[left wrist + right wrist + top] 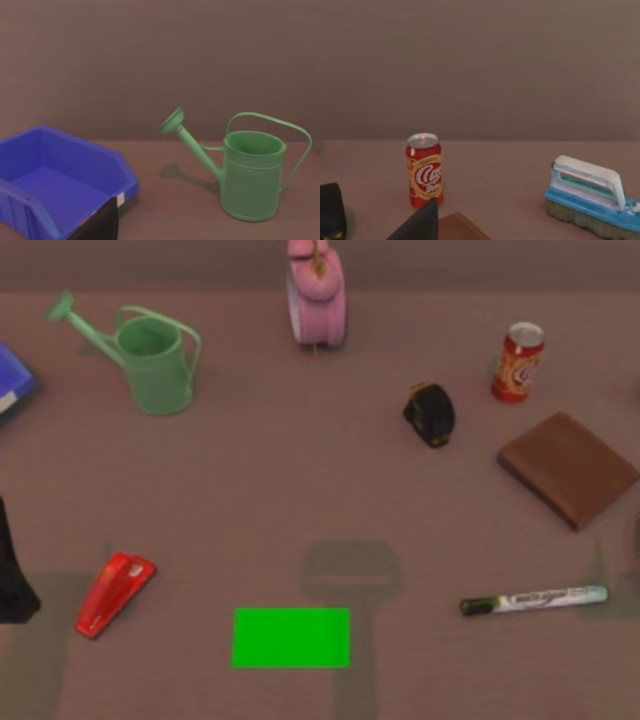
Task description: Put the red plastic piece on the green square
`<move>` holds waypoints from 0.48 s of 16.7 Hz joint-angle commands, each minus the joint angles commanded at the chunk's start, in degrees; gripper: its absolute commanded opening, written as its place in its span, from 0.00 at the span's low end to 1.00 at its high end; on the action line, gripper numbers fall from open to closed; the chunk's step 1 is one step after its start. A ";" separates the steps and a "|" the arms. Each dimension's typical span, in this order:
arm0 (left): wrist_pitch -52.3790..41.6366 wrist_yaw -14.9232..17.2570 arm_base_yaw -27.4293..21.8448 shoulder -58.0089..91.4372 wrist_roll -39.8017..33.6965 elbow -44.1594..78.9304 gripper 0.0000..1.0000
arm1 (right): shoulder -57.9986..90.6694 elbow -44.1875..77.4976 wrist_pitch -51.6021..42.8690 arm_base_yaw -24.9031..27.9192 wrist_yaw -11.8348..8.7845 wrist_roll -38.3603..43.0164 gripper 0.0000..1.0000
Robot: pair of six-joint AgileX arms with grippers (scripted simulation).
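left arm (14, 570) parking at far-left edge, jaws not visible, cannot tell | small glossy red plastic wedge piece (114, 593) lying near-left, free, well left of flat bright green square patch (291, 638) | judging it light, stiff, slick; pinching across narrow mid-body looks safest | right arm out of sight, jaws unknown
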 joint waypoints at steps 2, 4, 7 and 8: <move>-0.02 0.00 -0.01 0.03 0.01 0.03 1.00 | 0.00 0.00 0.00 0.00 0.00 0.00 1.00; -1.45 0.09 -0.40 1.84 0.41 1.79 1.00 | 0.00 0.00 0.00 0.00 0.00 0.00 1.00; -6.70 0.16 -1.58 9.17 1.92 8.17 1.00 | 0.00 0.00 0.00 0.00 0.00 0.00 1.00; -9.11 0.14 -2.08 12.84 2.62 11.03 1.00 | 0.00 0.00 0.00 0.00 0.00 0.00 1.00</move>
